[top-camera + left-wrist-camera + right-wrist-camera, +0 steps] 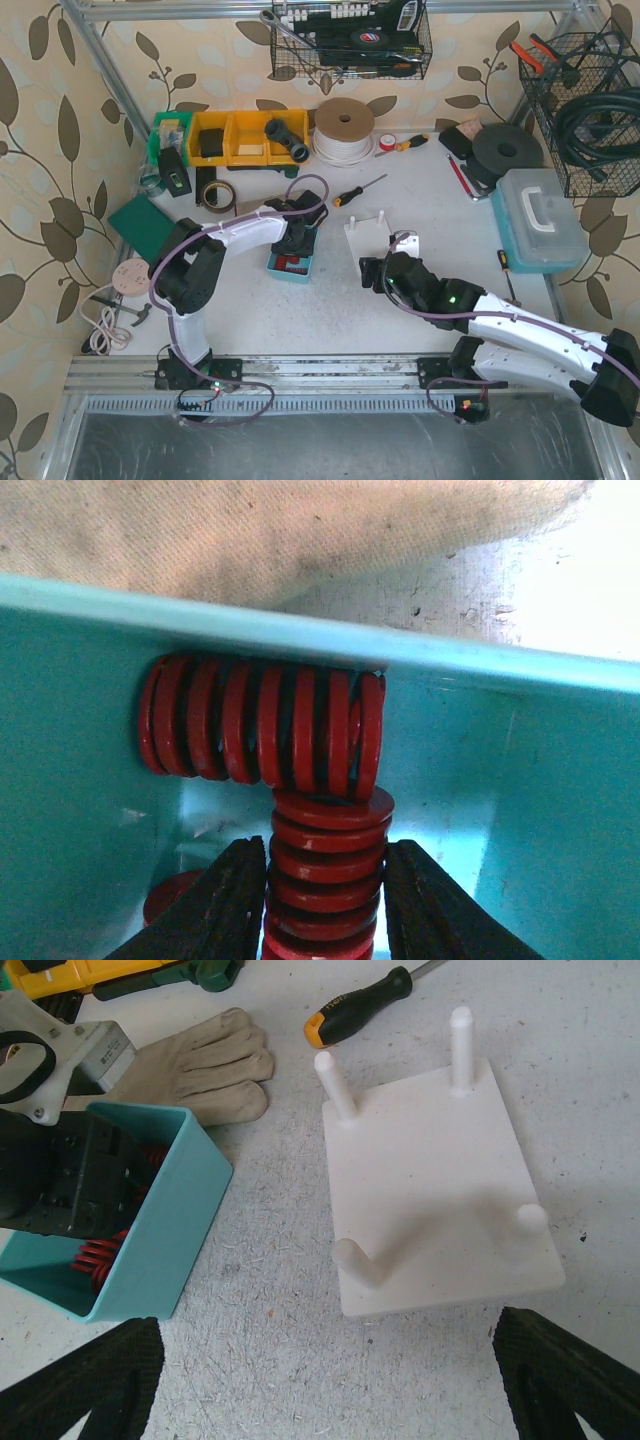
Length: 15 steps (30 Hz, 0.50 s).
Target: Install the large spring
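Teal bin (560, 780): inside it, my left tool (325, 858) clamps an upright red spring (330, 825). Right of the bin, my right tool (330, 1380) gapes wide, empty, above a peg board (430, 1180).

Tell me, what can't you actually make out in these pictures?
- Top view: the springs in the teal bin, hidden under the left gripper.
- Left wrist view: the upright spring's lower end, cut off by the bottom edge.
- Right wrist view: how many springs the bin holds; the left gripper covers them.
- Top view: the peg plate's near pegs, hidden under the right gripper.
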Each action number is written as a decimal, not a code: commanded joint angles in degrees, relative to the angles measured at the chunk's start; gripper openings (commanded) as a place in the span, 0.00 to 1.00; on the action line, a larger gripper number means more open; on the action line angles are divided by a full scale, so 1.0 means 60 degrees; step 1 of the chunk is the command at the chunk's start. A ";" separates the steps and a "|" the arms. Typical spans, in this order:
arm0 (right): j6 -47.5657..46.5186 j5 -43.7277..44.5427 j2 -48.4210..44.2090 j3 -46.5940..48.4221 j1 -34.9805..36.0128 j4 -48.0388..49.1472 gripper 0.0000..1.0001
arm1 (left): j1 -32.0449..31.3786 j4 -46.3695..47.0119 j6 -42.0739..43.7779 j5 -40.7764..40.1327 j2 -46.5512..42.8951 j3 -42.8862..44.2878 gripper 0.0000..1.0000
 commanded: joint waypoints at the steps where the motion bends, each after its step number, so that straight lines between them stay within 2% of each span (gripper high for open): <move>1: 0.0006 0.0192 0.0033 0.0208 0.0032 0.0040 0.89 | -0.0043 -0.0413 -0.0107 -0.0299 0.0490 0.0441 0.38; 6: 0.0002 0.0191 0.0059 0.0215 0.0032 0.0046 0.89 | -0.0043 -0.0450 -0.0076 -0.0282 0.0904 0.0643 0.35; 12: -0.0015 0.0191 0.0066 0.0237 0.0041 0.0030 0.89 | -0.0035 -0.0517 -0.0136 -0.0268 0.0761 0.0574 0.04; 13: -0.0019 0.0184 0.0061 0.0237 0.0033 0.0035 0.89 | -0.0029 -0.0574 -0.0134 -0.0289 0.0689 0.0599 0.00; 15: -0.0052 0.0156 0.0050 0.0223 0.0037 0.0060 0.89 | -0.0028 -0.0675 -0.0164 -0.0290 0.0506 0.0657 0.00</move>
